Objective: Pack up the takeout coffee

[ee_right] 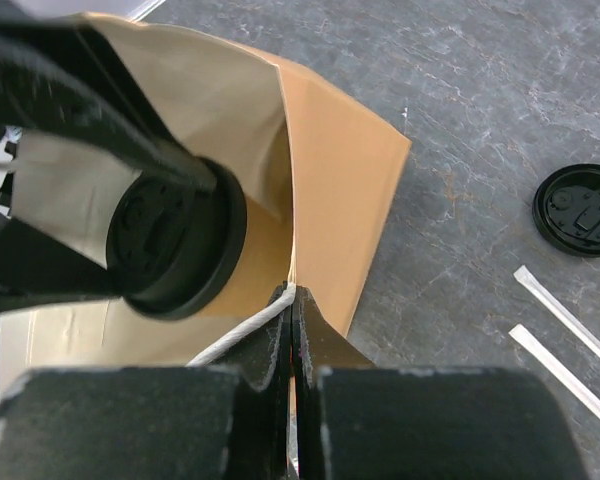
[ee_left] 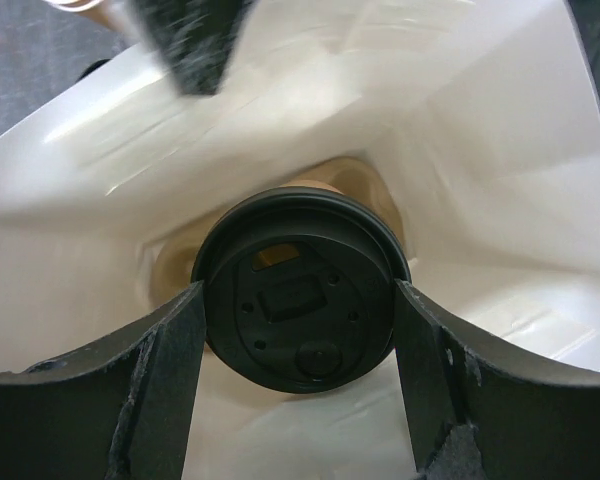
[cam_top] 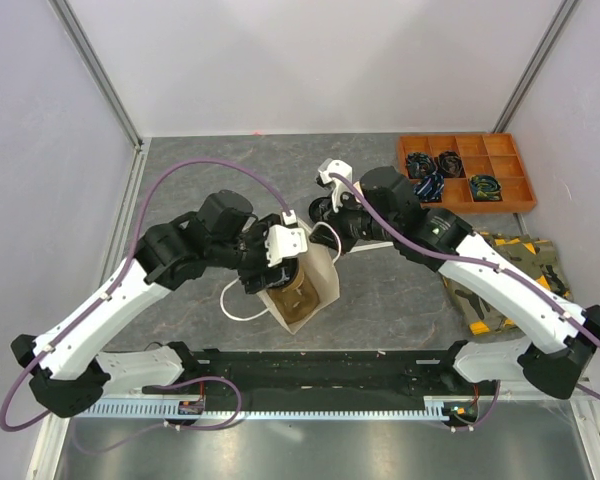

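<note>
Grey mottled tabletop (cam_top: 200, 180) stretched between plain white walls, with both arms reaching in toward its middle. The left gripper (ee_left: 298, 300) was inside the mouth of the paper bag (ee_left: 480, 150). Its two black fingers (ee_left: 170, 350) were set wide and pressed against opposite sides of a takeout coffee cup (ee_right: 175, 240), clamped on it at the black lid. The lid faced the left wrist camera, with a little of the tan cup wall showing behind its rim, and the bag's pale inner walls rose all round it. Whether the cup's base touched the bag's bottom could not be told.

The right gripper (ee_right: 292, 300) had its fingers drawn tight together. They pinched the rim of the bag at a corner fold, just where the white cord handle (ee_right: 235, 335) met it. The tan bag sat near the middle of the tabletop, a little toward the near edge. A second handle loop (cam_top: 225, 298) lay on the surface at the bag's left side.

In the right wrist view, a loose black lid (ee_right: 580, 210) lay flat on the tabletop to the right of the bag and apart from it. Two white strips (ee_right: 565, 322) lay side by side near that lid. At the far right corner sat an orange compartment tray (cam_top: 505, 150) with dark coiled cords in several cells. A camouflage-patterned cloth (cam_top: 532, 255) lay at the right edge, partly under the right arm.
</note>
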